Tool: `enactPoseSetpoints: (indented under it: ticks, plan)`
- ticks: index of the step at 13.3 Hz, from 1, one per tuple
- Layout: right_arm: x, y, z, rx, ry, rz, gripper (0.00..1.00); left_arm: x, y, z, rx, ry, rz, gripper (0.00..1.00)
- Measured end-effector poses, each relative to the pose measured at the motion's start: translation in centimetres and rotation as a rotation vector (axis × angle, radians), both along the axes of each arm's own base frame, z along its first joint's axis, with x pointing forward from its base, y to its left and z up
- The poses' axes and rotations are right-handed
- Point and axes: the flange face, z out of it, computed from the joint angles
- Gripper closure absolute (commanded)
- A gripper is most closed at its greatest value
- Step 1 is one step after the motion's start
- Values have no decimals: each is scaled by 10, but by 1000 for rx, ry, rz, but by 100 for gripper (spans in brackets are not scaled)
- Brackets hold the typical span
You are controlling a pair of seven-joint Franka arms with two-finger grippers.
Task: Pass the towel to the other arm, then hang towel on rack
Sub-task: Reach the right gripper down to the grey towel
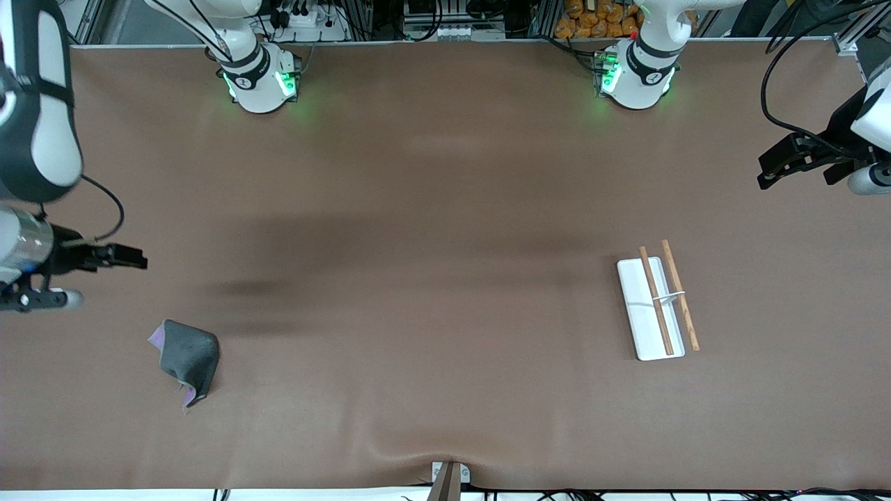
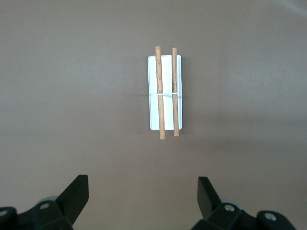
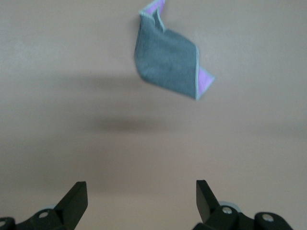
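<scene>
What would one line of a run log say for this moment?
towel: crumpled on table, untouched | rack: bare | right gripper: open, above table near towel | left gripper: open, waiting

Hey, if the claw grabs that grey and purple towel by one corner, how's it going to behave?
The towel will probably droop: it lies crumpled on the table, corners folded over to show purple, so it looks limp. It seems thin and likely light. A push would probably bunch it up rather than slide it whole.
</scene>
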Motion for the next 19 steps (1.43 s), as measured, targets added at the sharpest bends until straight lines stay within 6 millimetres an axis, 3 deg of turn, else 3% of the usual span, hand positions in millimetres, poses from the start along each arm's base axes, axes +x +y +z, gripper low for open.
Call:
enactPoseSetpoints:
  ticks: [9,19]
  plan:
    - [56,-9,-108,-1,-118,344,0,3,-3,-2,-18,-9,-3,0]
    - [85,-7,-165,-62,-283,717,0,4,-3,-4,-18,-5,-2,0]
